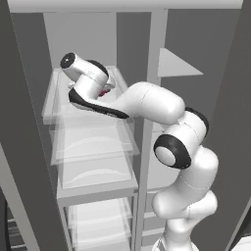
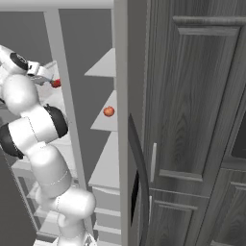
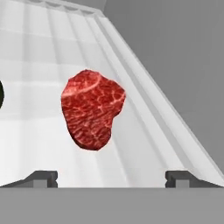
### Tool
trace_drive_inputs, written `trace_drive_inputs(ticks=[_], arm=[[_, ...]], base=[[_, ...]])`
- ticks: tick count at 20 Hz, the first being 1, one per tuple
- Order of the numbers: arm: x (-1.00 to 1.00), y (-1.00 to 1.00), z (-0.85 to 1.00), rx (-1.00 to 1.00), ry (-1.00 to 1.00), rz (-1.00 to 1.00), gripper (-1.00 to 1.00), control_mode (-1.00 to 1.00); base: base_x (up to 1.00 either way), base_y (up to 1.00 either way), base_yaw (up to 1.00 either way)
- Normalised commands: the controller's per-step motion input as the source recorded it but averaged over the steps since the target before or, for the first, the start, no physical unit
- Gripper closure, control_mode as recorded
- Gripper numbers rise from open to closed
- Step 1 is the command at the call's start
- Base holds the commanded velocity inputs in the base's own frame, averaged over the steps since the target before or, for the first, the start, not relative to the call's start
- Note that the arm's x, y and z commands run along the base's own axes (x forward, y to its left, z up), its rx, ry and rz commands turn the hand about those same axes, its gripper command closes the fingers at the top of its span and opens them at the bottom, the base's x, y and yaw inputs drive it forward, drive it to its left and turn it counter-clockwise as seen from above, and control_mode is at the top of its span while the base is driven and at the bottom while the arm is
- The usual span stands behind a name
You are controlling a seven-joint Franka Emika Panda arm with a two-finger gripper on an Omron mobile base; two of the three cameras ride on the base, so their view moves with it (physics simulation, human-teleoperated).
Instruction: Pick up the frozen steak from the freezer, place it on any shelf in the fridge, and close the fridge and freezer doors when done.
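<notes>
We see the steak (image 3: 92,114), marbled red, lying flat on a clear, pale shelf (image 3: 35,65) in the fridge (image 1: 93,147), the wider section of the tall grey unit. In the hand view the shelf has faint ridges running along it and a raised rim on its right side, beyond which stands the plain grey inner wall. The steak sits toward the middle of the shelf, a little way in from that rim.

The fingers (image 3: 112,178) stand wide apart, their two dark tips at either side of the bottom of the hand view, with the steak between and beyond them; they touch nothing, and the steak rests free on the shelf.

From the left base view we see the white arm reaching up and to the left into the fridge, its hand over the topmost clear shelf, with a speck of red just under the wrist. More clear shelves are stacked below, and see-through drawers lower down. A grey upright divides this section from the freezer (image 1: 176,68) to the right, where an opaque grey shelf juts out.

In the right base view a small round red thing (image 2: 109,111) lies on one of the freezer's grey shelves. A grey door (image 2: 129,144) with a long dark curved handle stands open, edge-on to us, and dark wood-grain cabinet fronts (image 2: 197,120) fill the right side of the room.
</notes>
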Motion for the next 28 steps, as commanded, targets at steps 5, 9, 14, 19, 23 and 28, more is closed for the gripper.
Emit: trace_drive_inputs(ticks=[5,9,14,19,23,28], arm=[[-1.00,-0.53,0.04,0.09,0.02,-0.07,-1.00,-1.00],[-1.00,-0.78,-0.08,0.02,0.00,0.00,-1.00,-1.00],[-1.00,-0.95,-0.35,0.00,0.01,0.00,-1.00,-1.00],[-1.00,-1.00,-0.40,0.03,0.06,0.00,-1.00,-1.00],[-1.00,-1.00,-0.14,0.15,0.19,0.00,-1.00,-1.00],[-0.93,-0.98,0.00,0.19,0.12,0.02,-1.00,-1.00]], base=[[0.00,0.00,0.00],[0.00,0.00,0.00],[0.00,0.00,0.00],[0.00,0.00,0.00],[0.00,0.00,0.00],[0.00,0.00,0.00]])
